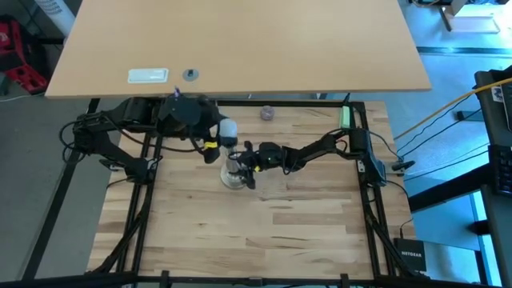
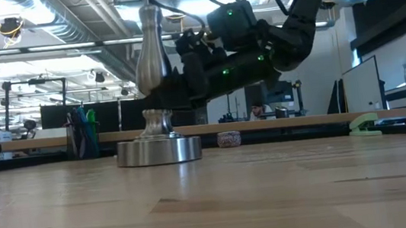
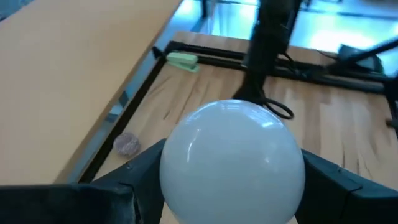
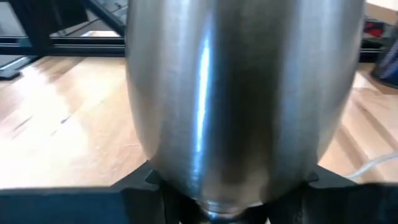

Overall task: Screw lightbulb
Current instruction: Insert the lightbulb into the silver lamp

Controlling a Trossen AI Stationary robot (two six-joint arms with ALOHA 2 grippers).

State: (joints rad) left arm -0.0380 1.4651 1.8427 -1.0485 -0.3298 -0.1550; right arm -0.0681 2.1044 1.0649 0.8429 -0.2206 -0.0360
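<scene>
The lightbulb (image 3: pixel 231 158), white, frosted and round, sits between the two fingers of my left gripper (image 3: pixel 233 186), raised above the table; its threaded base is hidden. In the high view the lightbulb (image 1: pixel 228 128) hangs just to the far side of the silvery stand (image 1: pixel 234 172). The stand (image 2: pixel 151 74) rests upright on its round base (image 2: pixel 160 151) on the wooden table. My right gripper (image 4: pixel 230 199) reaches in level from the table's right and is shut on the stand low down. My left gripper pinches the lightbulb's round globe (image 3: pixel 180 168) between its two fingers, one on each side. The bulb is lifted clear of the table and of the stand. My right gripper holds the stand's narrow lower stem (image 4: pixel 217 186) between its two fingers (image 4: pixel 140 186), coming level from the table's right. The stand stays upright with its base on the table.
A small purplish-grey round object (image 1: pixel 266 113) lies near the table's far edge. A green item (image 1: pixel 346 118) sits at the far right corner. Beyond the frame is a tan tabletop (image 1: pixel 240 40) with a white box (image 1: pixel 149 76). The near half of the wooden table (image 1: pixel 264 232) is bare.
</scene>
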